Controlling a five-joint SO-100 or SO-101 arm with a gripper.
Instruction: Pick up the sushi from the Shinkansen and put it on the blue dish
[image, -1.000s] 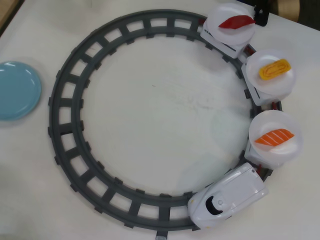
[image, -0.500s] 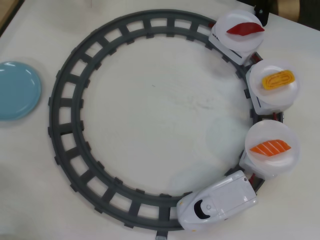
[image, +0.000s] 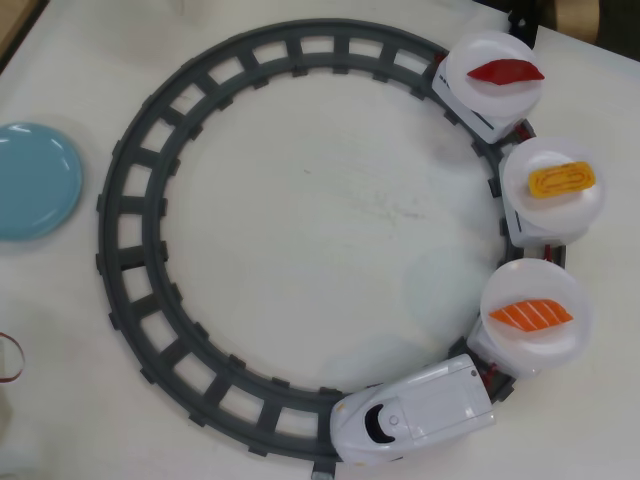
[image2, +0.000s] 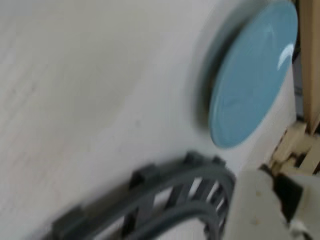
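In the overhead view the white Shinkansen (image: 415, 410) stands on the grey track at the bottom right, nose to the left. The orange salmon sushi (image: 531, 315) lies on the round white plate of the first car behind it. The blue dish (image: 30, 180) lies at the left edge, outside the track, and is empty. Only a sliver of the arm shows in this view, at the left edge below the dish. The blurred wrist view shows the blue dish (image2: 250, 80) at the upper right above a piece of track (image2: 165, 195). A pale part of my gripper (image2: 257, 207) fills the bottom right corner; its jaws do not show.
The grey circular track (image: 130, 230) rings the middle of the table. A dark red piece (image: 505, 71) and a yellow egg piece (image: 561, 180) ride on the two rear cars' plates. Wooden pieces (image2: 306, 65) stand beside the blue dish in the wrist view.
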